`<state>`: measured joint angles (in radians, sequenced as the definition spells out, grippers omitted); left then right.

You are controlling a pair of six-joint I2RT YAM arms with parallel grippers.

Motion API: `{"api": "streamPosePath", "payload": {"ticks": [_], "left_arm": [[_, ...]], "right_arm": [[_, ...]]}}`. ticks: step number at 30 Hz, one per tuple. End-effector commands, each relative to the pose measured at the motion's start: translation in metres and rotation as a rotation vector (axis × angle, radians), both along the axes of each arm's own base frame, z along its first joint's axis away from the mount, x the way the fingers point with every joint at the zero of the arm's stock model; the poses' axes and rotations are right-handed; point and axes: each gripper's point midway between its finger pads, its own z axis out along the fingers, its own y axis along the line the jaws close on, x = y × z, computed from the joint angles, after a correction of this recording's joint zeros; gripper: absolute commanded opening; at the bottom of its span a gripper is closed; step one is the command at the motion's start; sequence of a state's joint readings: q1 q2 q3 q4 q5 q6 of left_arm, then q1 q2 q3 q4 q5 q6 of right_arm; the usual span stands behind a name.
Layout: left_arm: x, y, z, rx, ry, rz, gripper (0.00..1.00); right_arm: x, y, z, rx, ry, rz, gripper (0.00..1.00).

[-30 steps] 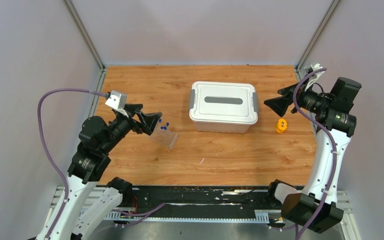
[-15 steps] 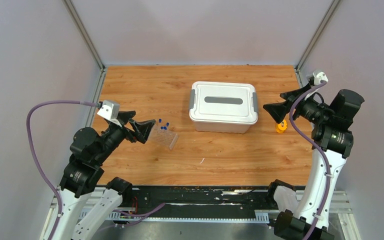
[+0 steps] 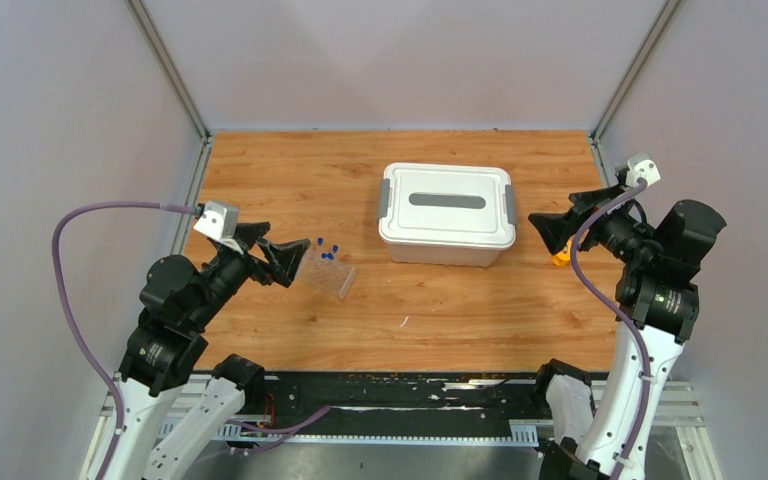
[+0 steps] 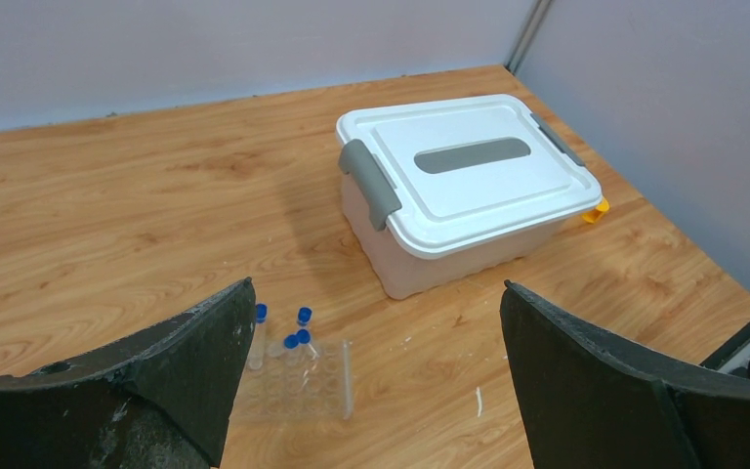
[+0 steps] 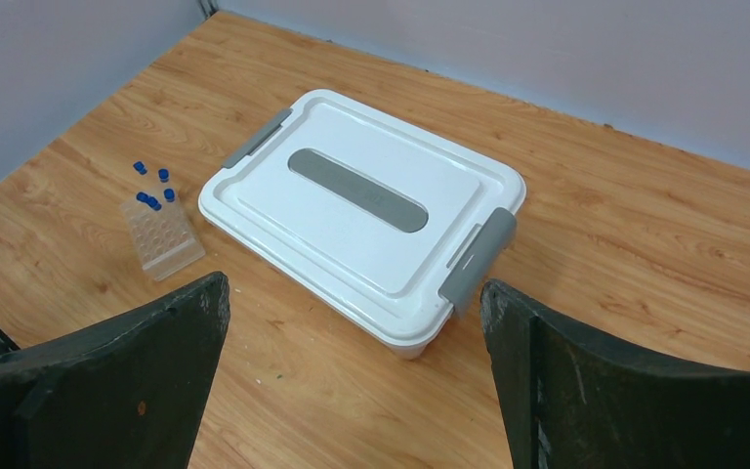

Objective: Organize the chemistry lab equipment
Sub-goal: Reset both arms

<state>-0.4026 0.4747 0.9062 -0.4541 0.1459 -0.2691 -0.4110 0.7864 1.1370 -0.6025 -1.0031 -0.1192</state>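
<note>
Landmark: pale plastic bin (image 3: 447, 248) with a white lid (image 3: 447, 203), mid wooden table (image 3: 290, 180). The lid is on, with a grey latch (image 3: 384, 201) at each short end and a grey strip along the top.

Clear plastic tube rack (image 3: 331, 276) sits left of the bin, off its near-left corner, close by but apart from it. It rests flat on the table. Tiny blue-capped tubes (image 3: 327, 254) stand at the end of the rack farthest from the arm bases (five caps counted; the rest of the wells look empty).

Left gripper (image 4: 378, 286) hangs above the table left of the bin, just beside the rack, not touching it. Its jaws are spread wide, with nothing between them.

Right gripper (image 5: 354, 281) is raised to the right of the bin and aimed at it. Its jaws are also spread wide and hold nothing.

Small orange object (image 3: 559, 260) is on the table right of the bin near its front-right corner, partly hidden behind the right gripper in the top view.

Thin white sliver (image 3: 403, 321) lies on the table in front of the bin.
</note>
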Motion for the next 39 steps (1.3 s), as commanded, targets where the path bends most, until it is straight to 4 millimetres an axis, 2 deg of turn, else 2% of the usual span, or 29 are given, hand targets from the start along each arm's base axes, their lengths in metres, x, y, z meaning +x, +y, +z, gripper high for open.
{"api": "streamPosePath", "payload": {"ticks": [1,13,19,39], "left_arm": [[0.001,0.005,0.002,0.023,-0.022,0.020,1.00],[0.000,0.005,0.001,0.020,-0.022,0.017,1.00],[0.003,0.001,-0.008,0.018,-0.008,0.009,1.00],[0.010,-0.005,-0.020,0.002,0.010,-0.006,1.00]], "right_arm": [[0.001,-0.007,0.009,-0.015,-0.048,-0.065,1.00],[-0.001,-0.008,0.011,-0.019,-0.066,-0.086,0.99],[0.005,-0.016,0.007,-0.018,-0.067,-0.135,1.00],[0.010,-0.020,-0.003,-0.009,-0.047,-0.154,1.00]]}}
